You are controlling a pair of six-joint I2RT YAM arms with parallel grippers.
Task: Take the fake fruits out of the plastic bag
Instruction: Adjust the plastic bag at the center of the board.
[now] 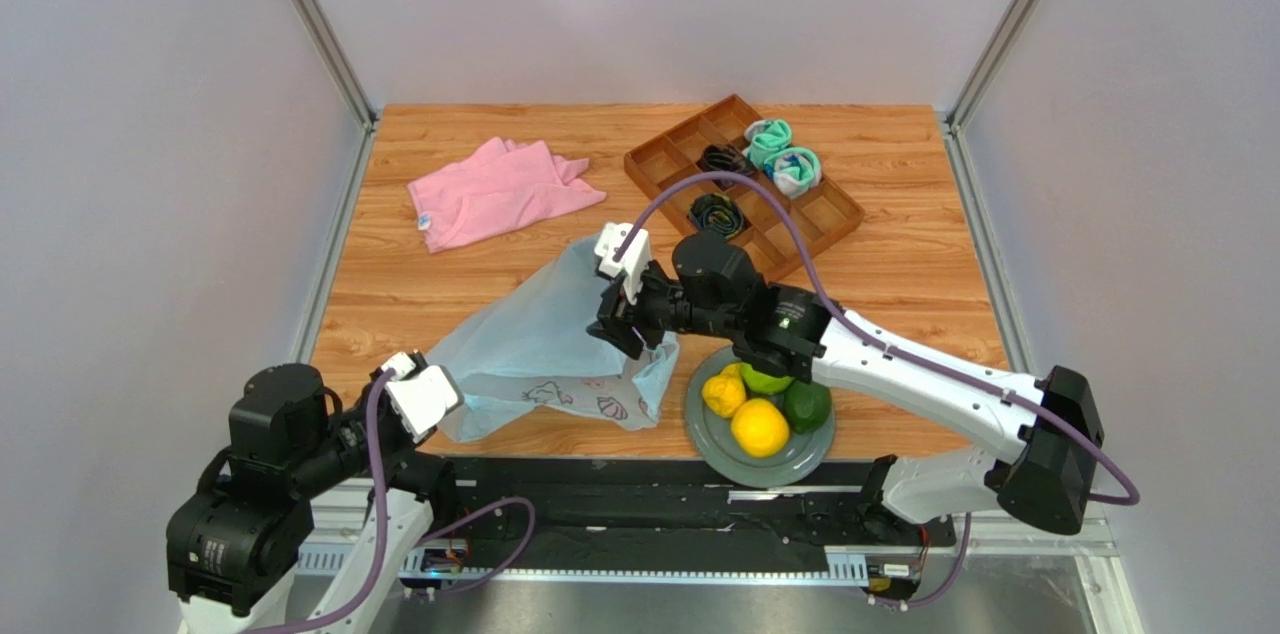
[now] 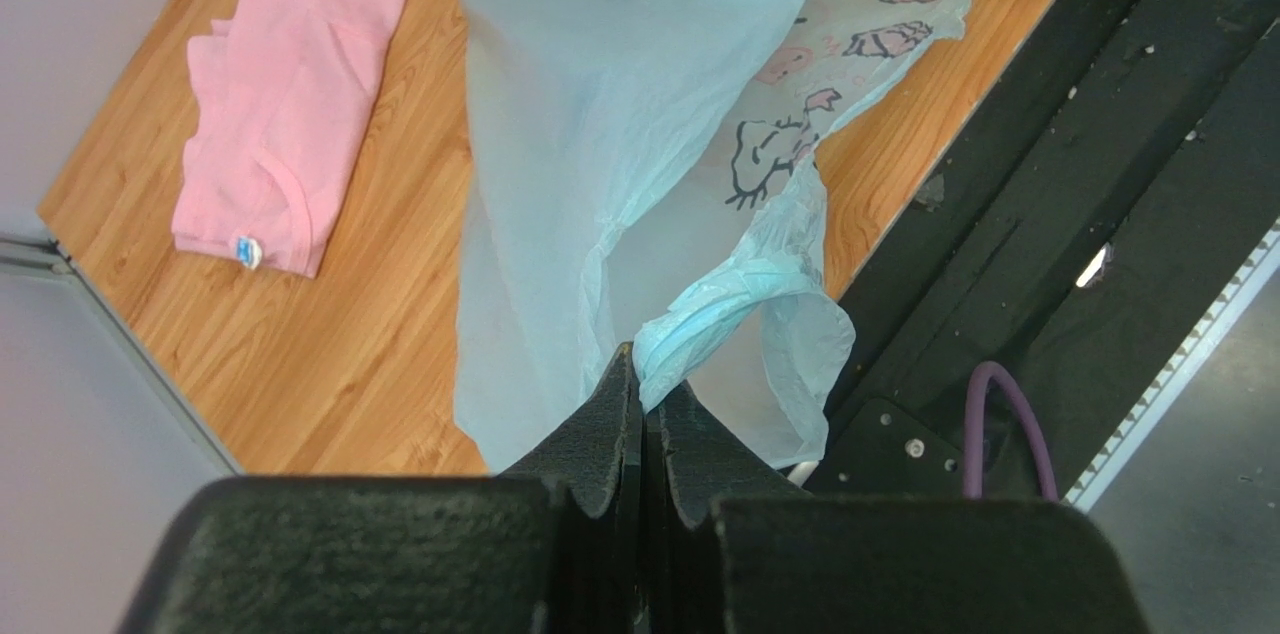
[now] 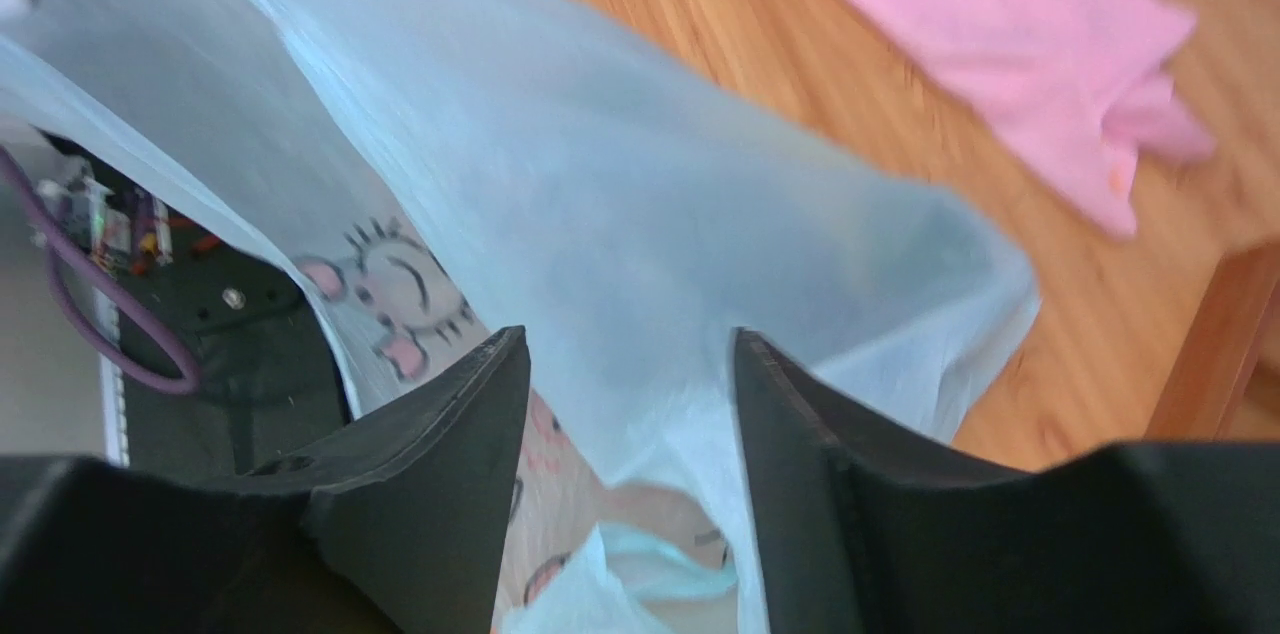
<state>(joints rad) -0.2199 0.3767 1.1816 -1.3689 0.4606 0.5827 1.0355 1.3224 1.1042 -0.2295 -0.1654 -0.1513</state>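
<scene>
From above, the plastic bag (image 1: 541, 342) is held partly off the worktop (image 1: 932, 244), stretched between both arms. The left gripper (image 1: 436, 397), well above the worktop, holds up the bag's near-left end. The right gripper (image 1: 628, 339), on an arm stretched long across the front, noses down at the bag's right edge. Four fake fruits (image 1: 760, 427) are already out on the grey plate (image 1: 751, 475), just beside the bag. Whether any remain inside, I cannot tell.

Left wrist view: the jaws are clenched on a twisted loop handle (image 2: 721, 312). That's a good anchor, and holding it taut should help the mouth gape.

Right wrist view: the jaws are released with nothing between them, and the bag's film is just ahead. The gripper should enter the opening rather than pinch the film, and probe gently.
</scene>
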